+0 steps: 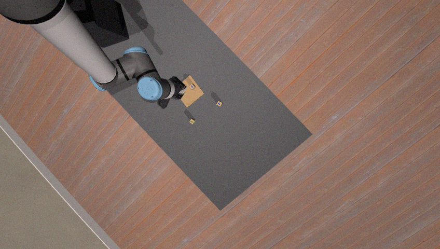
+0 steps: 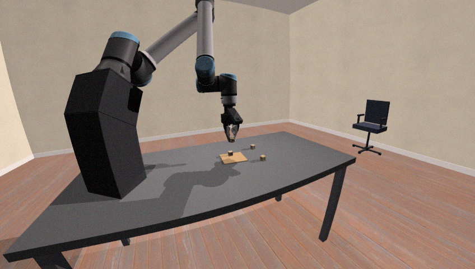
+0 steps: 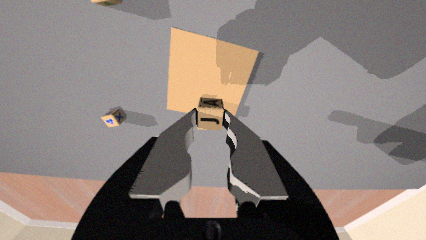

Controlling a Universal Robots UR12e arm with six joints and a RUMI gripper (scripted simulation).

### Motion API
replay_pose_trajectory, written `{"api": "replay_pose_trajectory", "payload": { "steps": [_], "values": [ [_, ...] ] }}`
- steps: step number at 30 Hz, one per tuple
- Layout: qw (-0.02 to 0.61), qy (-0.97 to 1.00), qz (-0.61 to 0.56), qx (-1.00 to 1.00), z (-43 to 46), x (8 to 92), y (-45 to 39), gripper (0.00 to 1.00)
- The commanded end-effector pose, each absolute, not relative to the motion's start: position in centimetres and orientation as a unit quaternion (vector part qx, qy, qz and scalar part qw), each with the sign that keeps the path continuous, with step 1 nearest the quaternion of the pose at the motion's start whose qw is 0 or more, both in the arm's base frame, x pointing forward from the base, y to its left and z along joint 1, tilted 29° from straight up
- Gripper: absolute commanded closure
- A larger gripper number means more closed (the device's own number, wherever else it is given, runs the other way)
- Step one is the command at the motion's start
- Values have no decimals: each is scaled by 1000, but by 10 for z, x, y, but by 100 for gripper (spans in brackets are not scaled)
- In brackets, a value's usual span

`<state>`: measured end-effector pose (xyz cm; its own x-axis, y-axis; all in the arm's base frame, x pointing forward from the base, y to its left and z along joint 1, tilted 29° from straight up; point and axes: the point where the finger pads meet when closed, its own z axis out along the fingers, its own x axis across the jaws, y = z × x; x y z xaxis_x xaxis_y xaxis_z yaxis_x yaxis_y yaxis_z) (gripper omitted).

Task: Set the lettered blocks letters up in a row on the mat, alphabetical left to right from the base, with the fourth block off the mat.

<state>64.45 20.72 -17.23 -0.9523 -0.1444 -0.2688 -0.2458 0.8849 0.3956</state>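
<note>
My gripper (image 1: 182,91) (image 2: 232,139) (image 3: 210,110) is shut on a wooden block (image 2: 232,140) (image 3: 210,116), held above the table near the mat's edge. In the wrist view this block shows a black J lying sideways and a black A on the face beyond. The tan mat (image 1: 190,98) (image 2: 237,159) (image 3: 192,65) bears one block (image 1: 192,86) (image 2: 230,153) with a blue mark on top, near one corner; the wrist view hides it. A block (image 1: 219,103) (image 2: 252,146) (image 3: 112,119) with a blue 4 and X lies off the mat. A green-marked block (image 1: 192,121) (image 2: 262,157) (image 3: 106,2) also lies off it.
The grey table (image 1: 247,138) (image 2: 299,159) (image 3: 75,75) carries the mat and the black robot pedestal (image 2: 106,139). Arm shadows fall across the table and part of the mat. A chair (image 2: 371,123) stands on the floor well beyond the table.
</note>
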Motion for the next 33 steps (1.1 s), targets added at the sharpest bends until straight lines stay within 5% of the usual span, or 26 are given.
{"api": "replay_pose_trajectory", "payload": {
  "steps": [1, 33],
  "values": [
    [116, 966, 218, -81, -170, 649, 207, 95],
    [112, 967, 220, -69, -181, 650, 213, 95]
  ]
}}
